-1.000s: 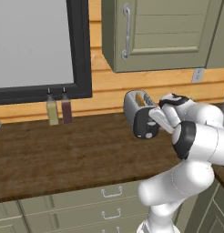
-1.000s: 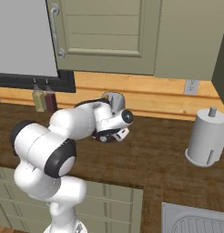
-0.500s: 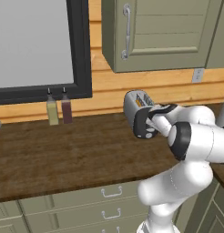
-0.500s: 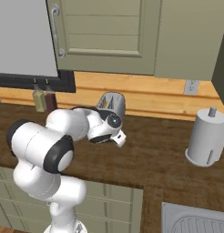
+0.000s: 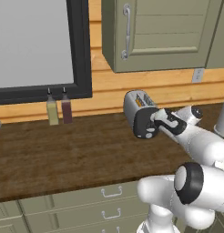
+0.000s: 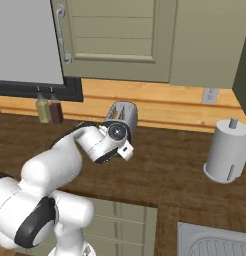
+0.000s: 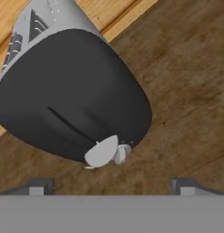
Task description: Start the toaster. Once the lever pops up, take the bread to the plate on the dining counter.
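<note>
In the left base view the toaster (image 5: 140, 113) stands right of centre, at the back of the dark wood worktop (image 5: 63, 150), with its black end panel turned to the arm. The gripper (image 5: 155, 122) is just to the right of this panel, almost touching it. In the hand view the jaws are spread wide and hold nothing, and the lever (image 7: 102, 152) sits low at centre, between the two tips. I judge the next move is up towards the top of the toaster for the bread.

Silvery toaster (image 5: 140, 113) upright on wood worktop by the wall, black end panel with pale knob (image 7: 101, 152)
</note>
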You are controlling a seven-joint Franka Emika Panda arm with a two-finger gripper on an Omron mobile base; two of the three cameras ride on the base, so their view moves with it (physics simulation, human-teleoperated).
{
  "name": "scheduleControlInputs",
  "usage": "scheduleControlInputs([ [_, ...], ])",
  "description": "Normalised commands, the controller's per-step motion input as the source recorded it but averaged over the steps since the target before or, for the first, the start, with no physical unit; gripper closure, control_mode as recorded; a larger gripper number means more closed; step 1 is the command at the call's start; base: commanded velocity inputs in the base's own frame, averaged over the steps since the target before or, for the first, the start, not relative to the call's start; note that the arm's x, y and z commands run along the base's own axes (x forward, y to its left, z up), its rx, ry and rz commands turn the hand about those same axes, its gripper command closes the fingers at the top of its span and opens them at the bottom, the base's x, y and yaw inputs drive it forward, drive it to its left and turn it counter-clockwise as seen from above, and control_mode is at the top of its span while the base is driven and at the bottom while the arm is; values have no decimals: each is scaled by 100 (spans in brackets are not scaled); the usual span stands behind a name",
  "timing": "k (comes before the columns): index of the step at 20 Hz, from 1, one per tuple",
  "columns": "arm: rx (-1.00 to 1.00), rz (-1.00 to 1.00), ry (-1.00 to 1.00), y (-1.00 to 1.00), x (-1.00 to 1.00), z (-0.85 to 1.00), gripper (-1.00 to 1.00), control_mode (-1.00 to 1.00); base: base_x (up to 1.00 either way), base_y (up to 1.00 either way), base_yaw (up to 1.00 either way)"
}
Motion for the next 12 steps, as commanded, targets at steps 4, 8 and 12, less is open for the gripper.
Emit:
scheduleControlInputs([
  [4,-18,2,1,21,-5,100,-100,-100,0,0,0],
  [8,-25,4,-3,4,-1,100,-100,-100,0,0,0],
  [12,-27,11,-15,2,0,71,-100,-100,0,0,0],
])
